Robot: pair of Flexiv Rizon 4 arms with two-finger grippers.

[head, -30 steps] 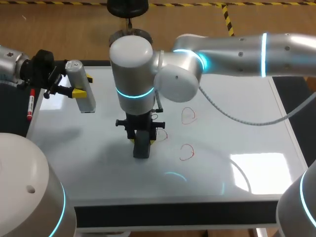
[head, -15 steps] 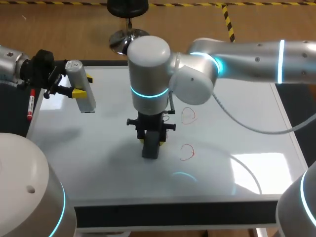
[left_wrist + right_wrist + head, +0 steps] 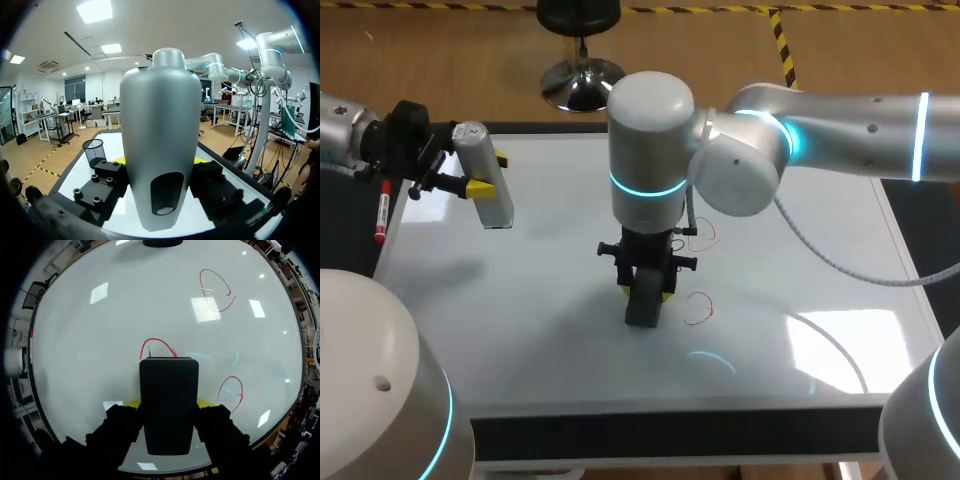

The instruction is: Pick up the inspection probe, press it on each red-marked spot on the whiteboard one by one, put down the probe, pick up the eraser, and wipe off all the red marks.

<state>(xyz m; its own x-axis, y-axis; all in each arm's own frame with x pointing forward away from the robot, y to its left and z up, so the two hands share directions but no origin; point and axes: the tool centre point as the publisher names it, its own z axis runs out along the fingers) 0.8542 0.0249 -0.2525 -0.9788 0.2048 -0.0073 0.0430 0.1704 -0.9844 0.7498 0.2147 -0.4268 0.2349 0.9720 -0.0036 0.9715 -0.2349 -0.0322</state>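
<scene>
The eraser (image 3: pixel 168 410) is clamped by right end effector (image 3: pixel 646 290), probe (image 3: pixel 492 198) by left end effector (image 3: pixel 487 172); red mark (image 3: pixel 157 342) at its 12 o'clock could be left smeared if pressure is uneven.

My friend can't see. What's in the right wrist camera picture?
The right gripper holds a black eraser over a whiteboard. A red mark sits just ahead of the eraser, a second beside it, a third farther ahead.

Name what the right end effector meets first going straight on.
The whiteboard: the right end effector, shut on the eraser, points straight down at it, by a red mark. They may already touch.
</scene>
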